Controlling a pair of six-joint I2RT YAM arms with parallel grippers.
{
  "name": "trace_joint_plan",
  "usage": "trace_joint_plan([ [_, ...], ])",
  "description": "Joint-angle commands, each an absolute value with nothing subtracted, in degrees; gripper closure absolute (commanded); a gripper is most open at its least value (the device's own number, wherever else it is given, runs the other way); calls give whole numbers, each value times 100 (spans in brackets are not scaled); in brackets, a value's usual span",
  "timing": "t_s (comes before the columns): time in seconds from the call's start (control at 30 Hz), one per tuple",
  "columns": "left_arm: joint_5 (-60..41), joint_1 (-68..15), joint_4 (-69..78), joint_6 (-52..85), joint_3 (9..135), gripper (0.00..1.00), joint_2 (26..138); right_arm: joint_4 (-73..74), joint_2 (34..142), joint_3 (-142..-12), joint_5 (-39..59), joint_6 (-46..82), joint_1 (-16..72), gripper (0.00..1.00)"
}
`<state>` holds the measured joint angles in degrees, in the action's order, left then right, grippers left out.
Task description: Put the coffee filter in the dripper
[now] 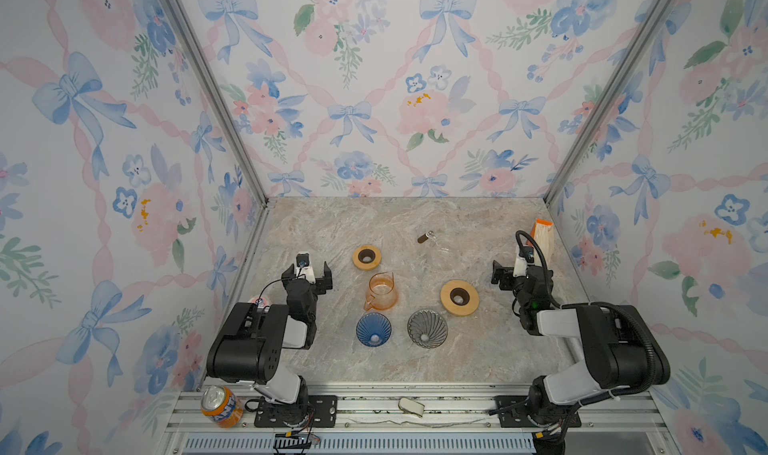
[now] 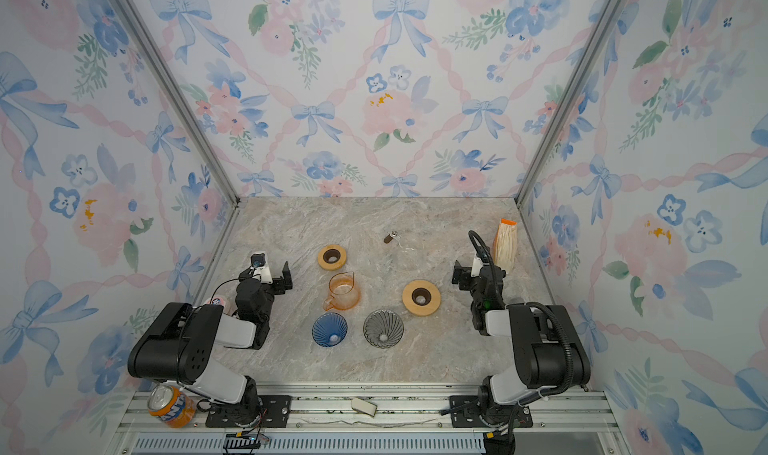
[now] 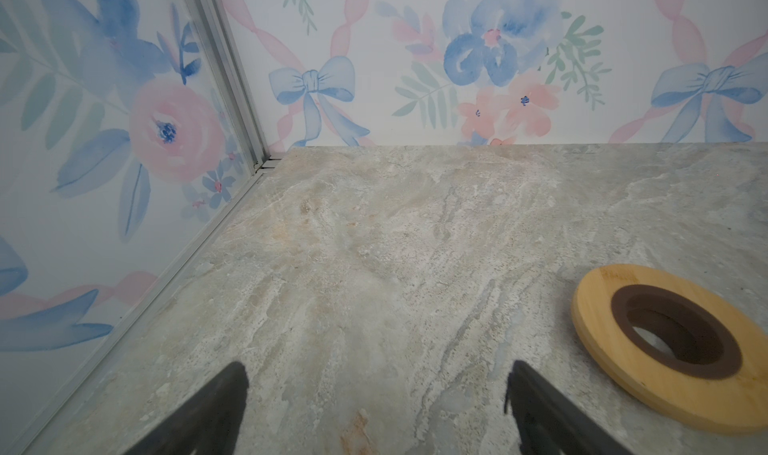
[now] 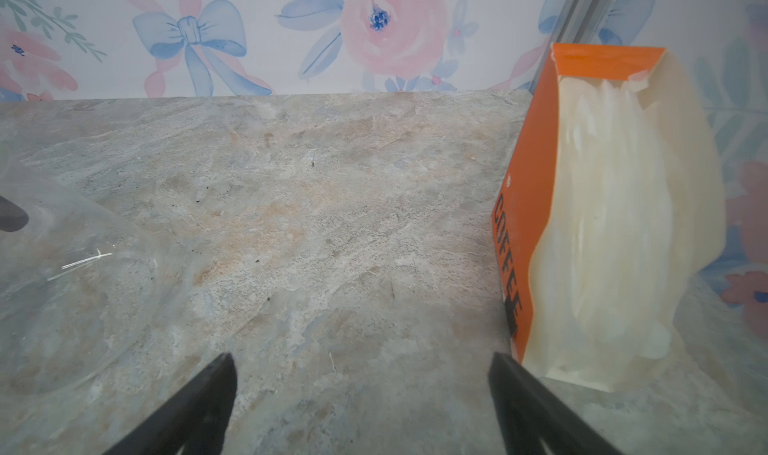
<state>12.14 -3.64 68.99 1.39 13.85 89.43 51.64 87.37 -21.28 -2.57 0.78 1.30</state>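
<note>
- Left end effector [image 3: 376,374]: fingers spread wide, holding nothing, above the tabletop [image 3: 374,245].
- Right end effector [image 4: 361,363]: spread wide, empty, next to the orange box of coffee filters [image 4: 602,224], which stands upright at the tabletop's right edge.
- Blue dripper [image 1: 373,329] and grey dripper [image 1: 427,328] sit mid-tabletop, well apart from the box.

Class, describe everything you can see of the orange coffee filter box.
The orange box looks like cardboard, with COFFEE printed in black down one side. Its front is open, showing a stack of cream paper filters. It stands upright on the table, at its right side, close to the wall. Nothing grips it.
</note>
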Motion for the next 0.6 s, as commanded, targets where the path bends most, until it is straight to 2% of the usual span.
trace_joint_plan([
  [0.0,1294,-334,6588,216,1457,2,8648,5252,8482,-2056,-232,-43,212,4],
  [0.17,1255,-333,5333,204,1856,2,7922,4881,8098,-2066,-29,-122,216,3],
  [0.3,1205,-334,4902,263,2169,2,7329,4694,7748,-2012,112,-176,220,3],
  [0.57,320,-338,2751,728,3676,2,6996,3635,6892,-2429,106,-70,265,3],
])
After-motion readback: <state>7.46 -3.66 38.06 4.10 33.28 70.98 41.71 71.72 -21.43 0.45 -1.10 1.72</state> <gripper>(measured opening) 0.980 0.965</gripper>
